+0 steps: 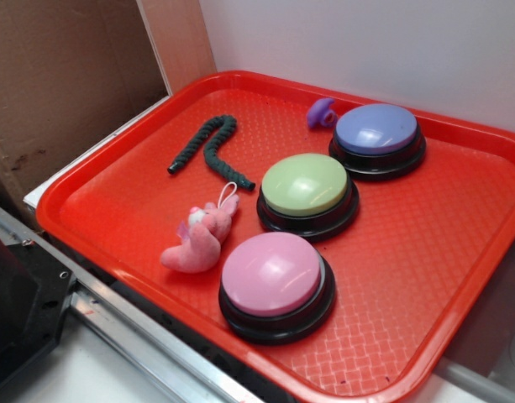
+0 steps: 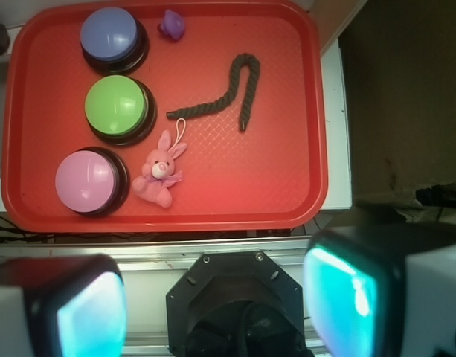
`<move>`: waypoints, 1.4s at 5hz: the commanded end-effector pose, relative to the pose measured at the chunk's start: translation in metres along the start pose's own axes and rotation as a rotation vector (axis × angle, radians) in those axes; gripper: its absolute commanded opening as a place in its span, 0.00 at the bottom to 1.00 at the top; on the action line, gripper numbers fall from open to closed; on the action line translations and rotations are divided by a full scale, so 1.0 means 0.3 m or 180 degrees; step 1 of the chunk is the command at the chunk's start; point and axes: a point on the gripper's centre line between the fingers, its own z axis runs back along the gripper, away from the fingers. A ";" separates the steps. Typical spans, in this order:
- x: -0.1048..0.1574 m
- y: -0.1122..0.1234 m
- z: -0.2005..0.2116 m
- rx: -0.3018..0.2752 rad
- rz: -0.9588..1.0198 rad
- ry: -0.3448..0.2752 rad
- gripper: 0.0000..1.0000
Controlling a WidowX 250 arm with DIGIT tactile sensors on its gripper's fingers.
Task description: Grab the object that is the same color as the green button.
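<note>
A dark green twisted rope piece (image 1: 208,152) (image 2: 229,94) lies bent in a hook shape on the red tray (image 1: 425,252) (image 2: 287,149), near its back left in the exterior view. The green button (image 1: 305,186) (image 2: 115,105) sits in the tray's middle, between a purple button (image 1: 376,130) (image 2: 108,34) and a pink button (image 1: 272,275) (image 2: 86,181). In the wrist view my gripper (image 2: 216,305) hangs high above the robot base, outside the tray's edge, open with nothing between its fingers (image 2: 90,312). The gripper is not in the exterior view.
A pink plush rabbit (image 1: 200,238) (image 2: 159,172) lies between the rope and the pink button. A small purple piece (image 1: 321,112) (image 2: 171,24) sits beside the purple button. The black robot base (image 2: 239,297) and a metal rail (image 1: 131,327) border the tray. A cardboard wall (image 1: 64,75) stands at left.
</note>
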 end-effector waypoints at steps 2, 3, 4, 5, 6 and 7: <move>0.029 0.015 -0.035 -0.0026 0.0500 0.0033 1.00; 0.064 0.037 -0.098 0.0040 0.1174 -0.0017 1.00; 0.101 0.064 -0.174 -0.0011 0.1974 -0.0124 1.00; 0.168 0.111 -0.285 -0.0119 0.2768 -0.0346 1.00; 0.225 0.142 -0.387 0.0014 0.3299 -0.0446 1.00; 0.286 0.146 -0.482 0.0214 0.3533 -0.0475 1.00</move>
